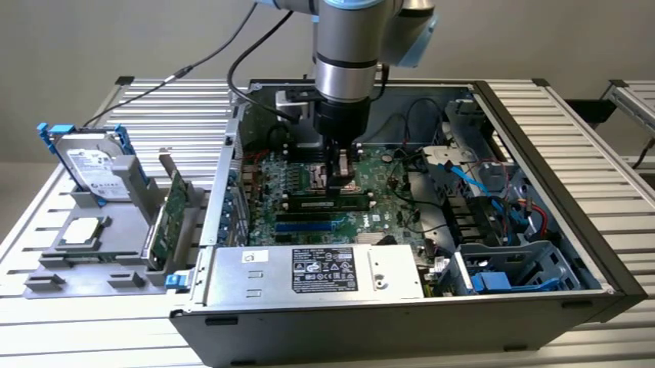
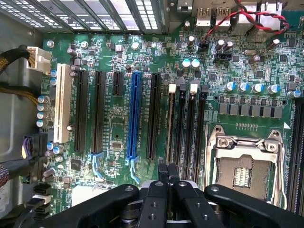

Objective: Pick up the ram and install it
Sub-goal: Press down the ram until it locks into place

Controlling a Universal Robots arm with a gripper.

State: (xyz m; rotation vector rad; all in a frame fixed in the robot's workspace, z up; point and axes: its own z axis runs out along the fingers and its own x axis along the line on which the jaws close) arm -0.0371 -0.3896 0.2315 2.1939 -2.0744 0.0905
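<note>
Ribbed metal table (image 1: 594, 153) carries an open case (image 1: 409, 330) lying on its side. Nearest inside the case is the power supply (image 1: 317, 272) with its white label. Behind that lies the motherboard (image 1: 268, 211), and on it the ram (image 1: 325, 203), a narrow green stick with black chips, sits along the memory slots near the middle of the case. In the wrist view it seems to be the edge-on strip (image 2: 170, 123) in the slot closest to the blue slot (image 2: 134, 114), though that is hard to confirm. The gripper (image 1: 343, 180) hangs just behind the ram, low over the board; its fingers are pressed together with nothing between them (image 2: 167, 167), tips just above that strip. The socket (image 2: 244, 166) lies beside the slots. Outside the case, at the exterior view's left, a rack holds a card (image 1: 169, 215) and a drive (image 1: 92, 165).
</note>
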